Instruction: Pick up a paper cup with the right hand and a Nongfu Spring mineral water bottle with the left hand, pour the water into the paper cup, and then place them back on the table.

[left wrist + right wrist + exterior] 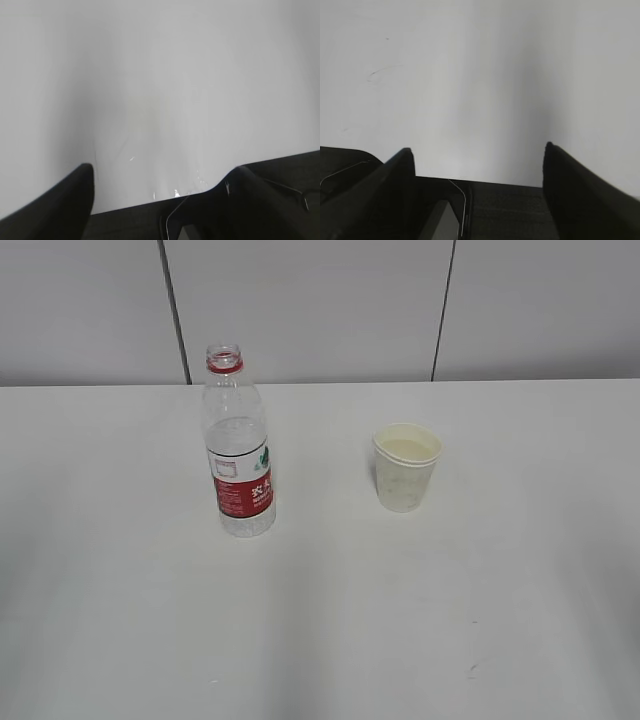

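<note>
Over table [470, 75]: both end effectors agape.

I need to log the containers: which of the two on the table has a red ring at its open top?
The Nongfu Spring mineral water bottle, standing left; the paper cup to its right is plain white.

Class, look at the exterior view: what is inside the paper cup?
The paper cup shows a pale cream interior beneath its rim. Whether that is water or just the lining cannot be told; the front wall hides the bottom.

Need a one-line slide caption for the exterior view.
Uncapped water bottle and paper cup standing apart on white table.
</note>
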Available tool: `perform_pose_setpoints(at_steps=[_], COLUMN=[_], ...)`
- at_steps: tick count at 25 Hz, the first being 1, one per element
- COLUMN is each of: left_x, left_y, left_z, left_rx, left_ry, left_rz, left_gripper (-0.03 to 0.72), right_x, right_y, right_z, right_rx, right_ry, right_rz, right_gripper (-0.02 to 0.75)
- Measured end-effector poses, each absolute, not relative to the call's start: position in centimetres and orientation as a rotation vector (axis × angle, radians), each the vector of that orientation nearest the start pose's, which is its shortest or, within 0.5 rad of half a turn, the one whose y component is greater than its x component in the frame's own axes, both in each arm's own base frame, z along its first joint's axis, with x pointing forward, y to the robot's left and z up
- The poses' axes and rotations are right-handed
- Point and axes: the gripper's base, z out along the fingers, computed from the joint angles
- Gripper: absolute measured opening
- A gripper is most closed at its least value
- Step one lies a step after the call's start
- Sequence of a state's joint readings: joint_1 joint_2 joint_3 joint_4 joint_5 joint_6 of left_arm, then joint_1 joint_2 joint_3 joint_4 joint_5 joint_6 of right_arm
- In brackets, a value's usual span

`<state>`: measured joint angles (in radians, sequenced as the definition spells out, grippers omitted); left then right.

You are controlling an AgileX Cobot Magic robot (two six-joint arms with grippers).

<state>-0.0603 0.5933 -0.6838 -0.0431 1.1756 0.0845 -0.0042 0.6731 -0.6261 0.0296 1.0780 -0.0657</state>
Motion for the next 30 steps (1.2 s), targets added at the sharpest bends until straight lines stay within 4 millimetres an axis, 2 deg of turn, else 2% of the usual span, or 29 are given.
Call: perform_pose_setpoints(at_steps=[5, 10, 13, 23, 27, 30], left_x=[5.5, 3.6, 2.7, 0.1, -1.0, -1.1], left_y=[-0.8, -0.7, -0.7, -0.6, -0.5, -0.5], left_z=[30.7, 29.2, 28.3, 28.1, 28.0, 28.0], left_rx=[0.175, 0.173, 0.172, 0.158, 0.156, 0.156], left_ry=[2.453, 2.405, 2.378, 2.130, 2.062, 2.056], left_rz=[-0.054, -0.059, -0.075, -0.071, -0.069, -0.069], left_gripper=[0.513, 0.513, 0.512, 0.501, 0.500, 0.500], right_x=[8.1, 6.5, 5.7, 3.3, 2.1, 1.1], right_y=[0.2, 0.2, 0.2, 0.2, 0.2, 0.2], right_z=[27.7, 27.4, 27.1, 27.6, 27.5, 27.4], right_rx=[-0.071, -0.073, -0.072, -0.073, -0.075, -0.077], right_ry=[2.554, 2.491, 2.463, 2.325, 2.277, 2.226], right_rz=[0.012, 0.008, 0.007, 0.000, -0.002, -0.006], right_gripper=[0.588, 0.588, 0.588, 0.588, 0.588, 0.588])
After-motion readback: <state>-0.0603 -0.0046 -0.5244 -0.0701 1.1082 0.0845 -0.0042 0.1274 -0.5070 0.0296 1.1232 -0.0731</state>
